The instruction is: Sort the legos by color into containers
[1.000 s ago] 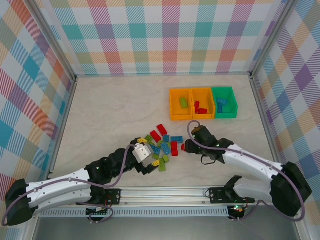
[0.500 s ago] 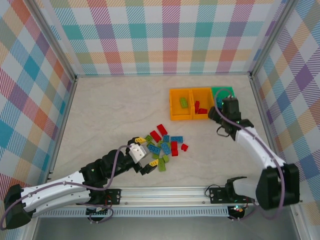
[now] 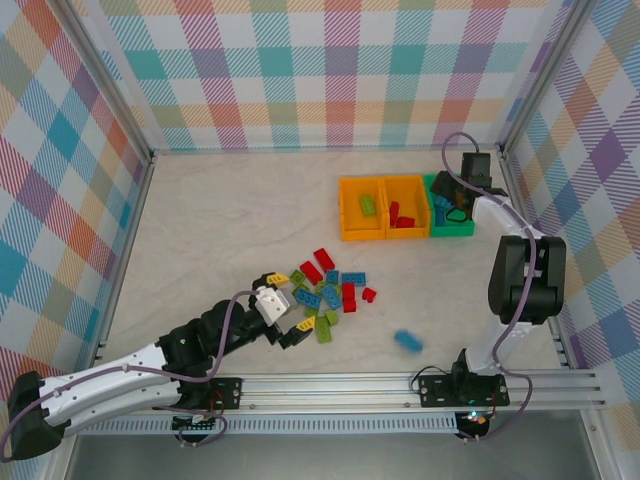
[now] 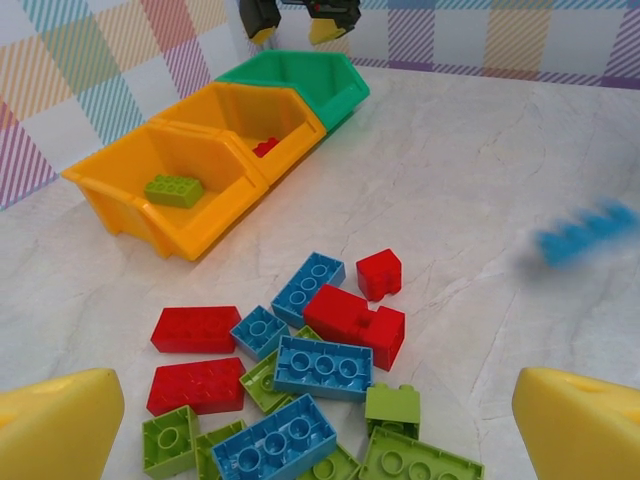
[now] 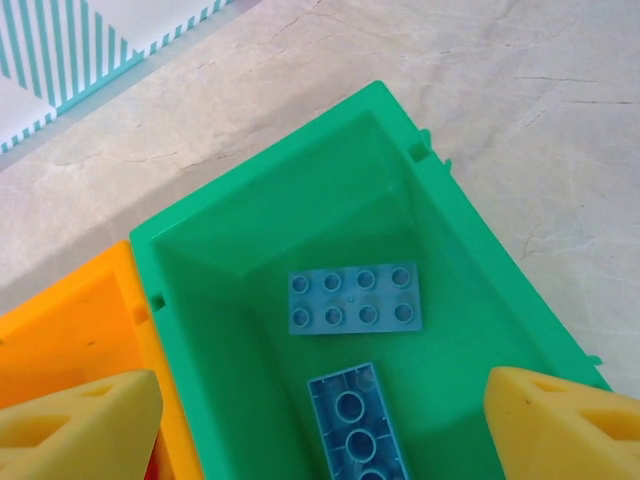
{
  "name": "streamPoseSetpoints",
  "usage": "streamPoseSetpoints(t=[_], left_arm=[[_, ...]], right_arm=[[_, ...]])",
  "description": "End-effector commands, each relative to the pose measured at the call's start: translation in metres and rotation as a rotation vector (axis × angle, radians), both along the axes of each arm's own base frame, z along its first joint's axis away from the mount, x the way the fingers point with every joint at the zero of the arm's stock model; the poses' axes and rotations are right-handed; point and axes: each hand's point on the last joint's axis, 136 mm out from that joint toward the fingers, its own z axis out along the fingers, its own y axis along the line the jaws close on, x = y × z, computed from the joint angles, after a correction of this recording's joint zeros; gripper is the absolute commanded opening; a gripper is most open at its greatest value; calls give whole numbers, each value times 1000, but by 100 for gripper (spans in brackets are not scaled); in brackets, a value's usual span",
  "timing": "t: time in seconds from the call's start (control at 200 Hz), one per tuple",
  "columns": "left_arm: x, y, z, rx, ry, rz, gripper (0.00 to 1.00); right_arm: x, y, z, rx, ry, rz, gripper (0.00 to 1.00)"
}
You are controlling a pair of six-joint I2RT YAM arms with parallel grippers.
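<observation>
The right gripper [image 5: 318, 425] hangs over the green bin [image 5: 250, 225], fingers apart and empty; two blue bricks [image 5: 355, 298] lie inside; a blurred blue brick [image 3: 407, 340] shows apart from the loose pile [image 3: 322, 292]; the left gripper [image 4: 320, 430] hovers there, fingers wide.

Two blue legos [image 5: 355, 298] are seen lying flat in the green bin [image 5: 250, 220] beneath the right gripper [image 5: 320, 425]. A red, blue and green pile [image 4: 300, 370] is spread before the left gripper [image 4: 320, 440], with the orange bins [image 4: 215, 160] beyond.

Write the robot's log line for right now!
left pincer: open above lego pile | right pincer: open, empty, above green bin | in bin: two blue legos | stray: blurry blue lego
</observation>
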Motion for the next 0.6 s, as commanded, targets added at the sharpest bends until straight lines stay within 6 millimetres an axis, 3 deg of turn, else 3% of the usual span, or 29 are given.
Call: streamPoseSetpoints(t=[0.0,0.21,0.46,0.595], left_arm=[[3,5,-3,11,-13,27,100],[12,5,-11,37,4,76,100],[19,-4,-24,76,38,94,100],[21,-4,-30,123,46,100,100]], right_arm=[[-9,10,23,36,-41,46,86],[-85,59,19,231,-27,208,99],[-183,133,29,267,82,497,100],[-251,167,12,249,216,623,100]])
